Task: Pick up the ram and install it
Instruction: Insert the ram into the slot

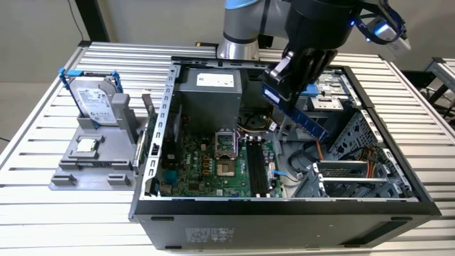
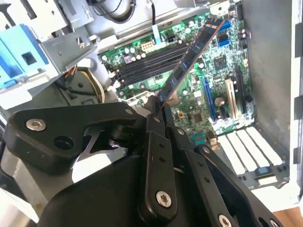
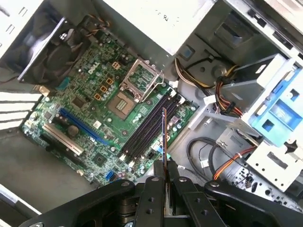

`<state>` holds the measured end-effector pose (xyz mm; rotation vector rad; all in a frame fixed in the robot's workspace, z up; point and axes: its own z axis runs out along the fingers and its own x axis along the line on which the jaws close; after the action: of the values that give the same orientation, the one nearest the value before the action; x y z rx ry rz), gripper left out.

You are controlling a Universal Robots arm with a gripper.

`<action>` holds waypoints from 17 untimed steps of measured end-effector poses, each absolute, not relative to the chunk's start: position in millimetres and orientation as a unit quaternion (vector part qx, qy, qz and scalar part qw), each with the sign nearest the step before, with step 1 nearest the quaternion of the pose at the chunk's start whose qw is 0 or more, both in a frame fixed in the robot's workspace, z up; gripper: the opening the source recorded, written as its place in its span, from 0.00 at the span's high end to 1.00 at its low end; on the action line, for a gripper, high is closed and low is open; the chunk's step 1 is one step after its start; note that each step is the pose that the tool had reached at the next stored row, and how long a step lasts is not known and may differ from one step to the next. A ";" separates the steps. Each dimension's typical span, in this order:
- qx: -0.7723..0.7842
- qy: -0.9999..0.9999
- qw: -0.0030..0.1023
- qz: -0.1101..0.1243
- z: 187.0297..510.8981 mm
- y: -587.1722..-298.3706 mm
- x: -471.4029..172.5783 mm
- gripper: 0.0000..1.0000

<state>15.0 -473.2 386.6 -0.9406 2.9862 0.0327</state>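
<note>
Slatted aluminium table (image 1: 42,224) is used as the work surface, and an open black desktop computer case (image 1: 284,207) is laid on its side on it. The black two-finger gripper (image 1: 290,85) at the arm's end is clamped on one end of the ram (image 1: 304,118), a long, narrow memory stick with a row of dark chips. The stick is held in the air, tilted, with its free end pointed down into the case. In both wrist views it is seen above the green motherboard (image 3: 90,94), over the long black memory slots (image 3: 147,126) but apart from them. The square silver processor socket (image 3: 124,99) is located just beside the slots. At the exterior view's left, well apart from the gripper, a grey plastic fixture (image 1: 71,178) is placed on the table. A silver hard drive with blue rails (image 1: 92,101) is stood upright in it, and a small square silver processor chip (image 1: 87,144) is laid flat on it.
</note>
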 end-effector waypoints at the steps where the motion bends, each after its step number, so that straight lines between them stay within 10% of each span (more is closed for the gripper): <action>1: -0.292 0.956 0.005 0.010 386.6 -473.2 15.0 1.00; 17: -0.180 0.984 0.007 0.010 386.6 -473.2 15.0 1.00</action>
<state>15.0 -473.2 386.6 -0.5623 3.0774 0.0304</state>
